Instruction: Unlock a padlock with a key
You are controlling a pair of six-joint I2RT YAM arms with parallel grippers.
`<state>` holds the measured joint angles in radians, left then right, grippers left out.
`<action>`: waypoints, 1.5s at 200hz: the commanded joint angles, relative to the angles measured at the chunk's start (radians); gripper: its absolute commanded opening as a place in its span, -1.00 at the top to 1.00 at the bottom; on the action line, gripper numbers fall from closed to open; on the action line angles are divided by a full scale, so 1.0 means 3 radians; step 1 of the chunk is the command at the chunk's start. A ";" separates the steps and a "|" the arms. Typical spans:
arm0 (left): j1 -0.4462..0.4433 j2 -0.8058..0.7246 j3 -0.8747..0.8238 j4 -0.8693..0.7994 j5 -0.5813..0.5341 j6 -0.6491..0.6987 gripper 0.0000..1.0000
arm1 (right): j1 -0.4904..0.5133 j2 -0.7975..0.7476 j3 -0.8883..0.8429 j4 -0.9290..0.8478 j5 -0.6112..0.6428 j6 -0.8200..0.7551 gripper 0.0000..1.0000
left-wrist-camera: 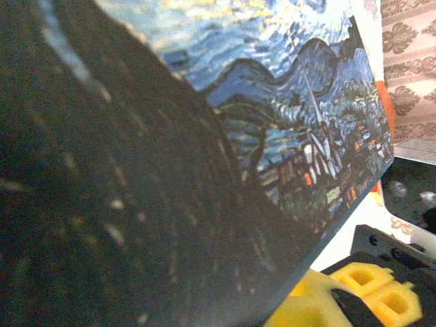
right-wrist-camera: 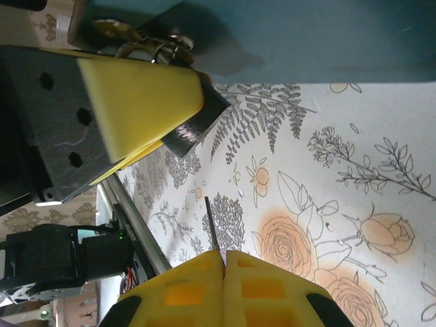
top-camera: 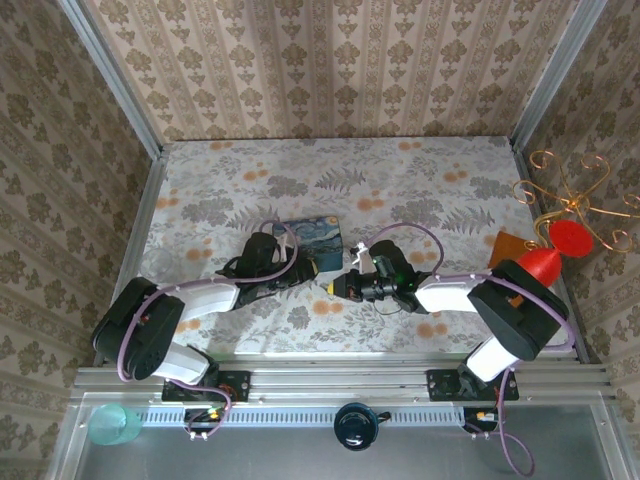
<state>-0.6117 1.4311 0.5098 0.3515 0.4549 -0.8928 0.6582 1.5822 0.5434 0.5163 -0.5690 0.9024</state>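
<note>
My right gripper [right-wrist-camera: 223,255] is shut on the key [right-wrist-camera: 212,228], whose thin metal blade sticks out edge-on from between the yellow pads. It hovers low over the flowered table, right of the left gripper [top-camera: 312,263]. The left gripper [right-wrist-camera: 178,133] is shut on a small dark ribbed piece, the padlock [right-wrist-camera: 195,128], which pokes out past its yellow pad just in front of the key's tip. The blue swirly-painted tin [top-camera: 307,238] lies directly behind both grippers. In the left wrist view the tin [left-wrist-camera: 293,102] is very close, and the dark tree painted on its lid fills much of the view.
A brass clasp [right-wrist-camera: 139,42] shows at the tin's edge. A red cone [top-camera: 545,262], an orange card [top-camera: 505,248] and a copper wire stand [top-camera: 575,195] sit at the right wall. The aluminium rail [top-camera: 340,375] runs along the near edge; a teal cup [top-camera: 113,422] stands below it.
</note>
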 commanded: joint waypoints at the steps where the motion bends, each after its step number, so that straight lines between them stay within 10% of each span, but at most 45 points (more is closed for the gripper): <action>1: 0.0038 -0.0088 0.0040 0.0196 0.0169 -0.0131 0.91 | -0.0045 0.0084 -0.0058 0.0390 -0.0243 0.0118 1.00; 300: -0.0042 -0.0010 -0.0196 0.1271 0.0283 -0.0858 0.87 | -0.0537 0.0612 -0.0187 0.1782 -0.0906 0.0725 1.00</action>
<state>-0.6155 1.4311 0.4454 0.6182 0.5056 -1.1316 0.4976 1.7477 0.5018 1.0012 -0.8062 1.1053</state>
